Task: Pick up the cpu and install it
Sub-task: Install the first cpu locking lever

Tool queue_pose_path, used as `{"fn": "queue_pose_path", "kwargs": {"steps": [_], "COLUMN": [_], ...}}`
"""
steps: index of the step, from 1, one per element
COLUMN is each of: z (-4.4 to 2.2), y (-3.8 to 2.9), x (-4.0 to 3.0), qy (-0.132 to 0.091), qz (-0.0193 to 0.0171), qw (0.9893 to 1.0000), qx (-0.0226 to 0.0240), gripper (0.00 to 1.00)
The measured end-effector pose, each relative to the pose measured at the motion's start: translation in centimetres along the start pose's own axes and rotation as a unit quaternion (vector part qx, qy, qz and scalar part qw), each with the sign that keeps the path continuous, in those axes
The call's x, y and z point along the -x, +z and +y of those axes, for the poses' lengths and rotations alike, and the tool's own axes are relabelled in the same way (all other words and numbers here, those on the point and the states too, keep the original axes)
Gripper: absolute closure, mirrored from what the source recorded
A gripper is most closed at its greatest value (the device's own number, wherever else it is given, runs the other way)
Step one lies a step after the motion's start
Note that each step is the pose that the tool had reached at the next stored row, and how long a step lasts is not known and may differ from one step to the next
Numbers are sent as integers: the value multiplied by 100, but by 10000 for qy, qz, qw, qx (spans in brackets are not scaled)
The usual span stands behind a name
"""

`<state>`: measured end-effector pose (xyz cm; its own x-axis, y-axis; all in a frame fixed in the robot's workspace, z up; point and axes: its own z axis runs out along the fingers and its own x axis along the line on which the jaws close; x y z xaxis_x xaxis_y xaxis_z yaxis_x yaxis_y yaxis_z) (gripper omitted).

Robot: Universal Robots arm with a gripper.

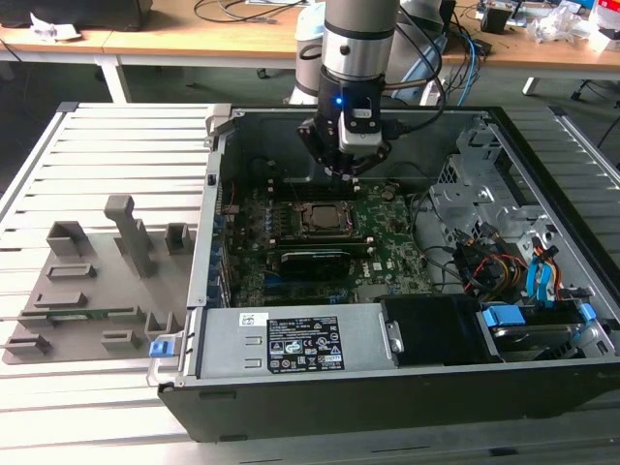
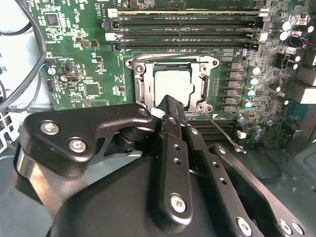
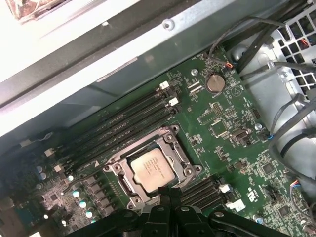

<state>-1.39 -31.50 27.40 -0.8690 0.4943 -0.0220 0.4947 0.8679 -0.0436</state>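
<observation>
The cpu (image 3: 153,169) was seated inside the socket frame (image 3: 174,137). The gripper (image 2: 167,104) was positioned directly above the cpu's near edge, fingers closed together and empty, hiding that edge.

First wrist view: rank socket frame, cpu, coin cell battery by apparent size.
1. Socket frame, largest; it surrounds the cpu.
2. cpu, seated inside the frame.
3. Coin cell battery, smallest.
All three sit on the same motherboard, so nearness to the camera hardly skews the order.
</observation>
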Motion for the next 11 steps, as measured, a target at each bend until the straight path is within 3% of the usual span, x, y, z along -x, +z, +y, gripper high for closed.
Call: {"fn": "queue_pose_path", "kwargs": {"steps": [11], "z": [0], "y": [0], "x": [0], "qy": [-454], "qz": [-20], "qw": [9990], "qx": [10], "gripper": [89]}}
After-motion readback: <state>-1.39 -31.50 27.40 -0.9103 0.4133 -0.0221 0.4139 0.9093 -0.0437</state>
